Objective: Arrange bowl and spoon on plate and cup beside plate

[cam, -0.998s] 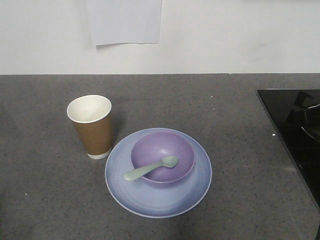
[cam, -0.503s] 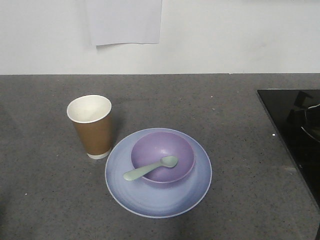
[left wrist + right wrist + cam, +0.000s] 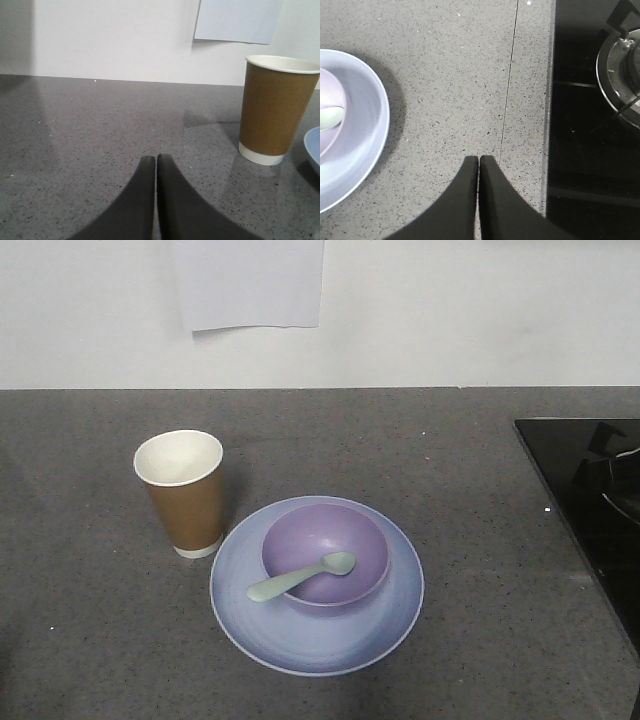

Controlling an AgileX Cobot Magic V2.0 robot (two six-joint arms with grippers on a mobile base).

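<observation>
Nothing moved since the earlier frame; you had every piece placed.
Bowl (image 3: pixel 325 553) with spoon (image 3: pixel 299 577) sat on plate (image 3: pixel 316 585), cup (image 3: pixel 184 492) just beside; left tool (image 3: pixel 155 161) and right tool (image 3: pixel 478 161) were clenched, empty, so you should have kept clear.

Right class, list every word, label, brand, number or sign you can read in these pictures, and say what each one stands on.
None: no readable text in any view.
The cup has a plain brown wall with no print.
The sheet of paper on the wall looks blank.
The bowl, spoon and plate carry no marks.
</observation>
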